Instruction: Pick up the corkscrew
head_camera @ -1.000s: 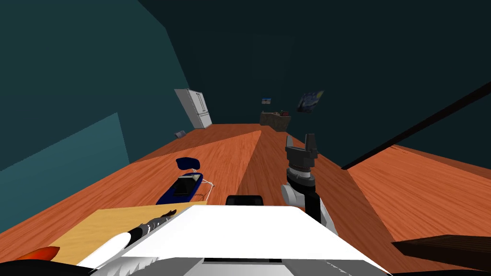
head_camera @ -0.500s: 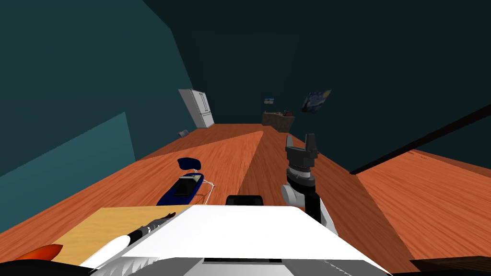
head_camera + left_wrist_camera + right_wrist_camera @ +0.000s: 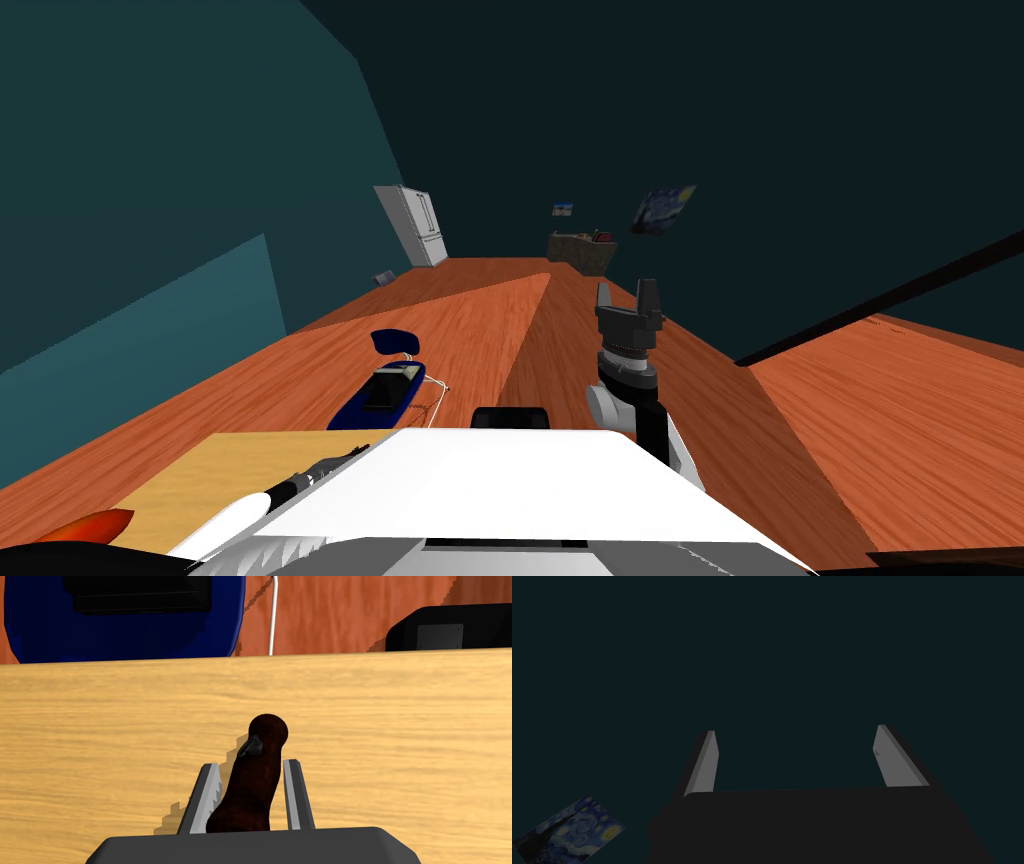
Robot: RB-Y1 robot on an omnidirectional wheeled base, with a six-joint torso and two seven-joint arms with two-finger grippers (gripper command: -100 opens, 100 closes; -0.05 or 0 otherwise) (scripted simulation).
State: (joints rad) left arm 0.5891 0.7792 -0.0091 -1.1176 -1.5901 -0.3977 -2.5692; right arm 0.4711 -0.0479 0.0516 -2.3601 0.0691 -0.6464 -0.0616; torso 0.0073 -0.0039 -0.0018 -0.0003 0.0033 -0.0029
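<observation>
One dark reddish-brown corkscrew (image 3: pixel 256 781) sits clamped in the left end effector (image 3: pixel 251 764) over the desk (image 3: pixel 400 726); the right end effector (image 3: pixel 796 729) is released; my head has turned slightly.

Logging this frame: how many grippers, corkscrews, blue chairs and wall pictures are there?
Grippers: 2, the left gripper shut on the corkscrew, the right gripper open
Corkscrews: 1
Chairs: 1, the blue chair
Wall pictures: 2, the starry painting and the small picture
Total: 6

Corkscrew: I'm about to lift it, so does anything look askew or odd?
Nothing stands out. The dark brown corkscrew sits gripped in the left claw, leaning only slightly between its fingers, above the light wooden table.
</observation>
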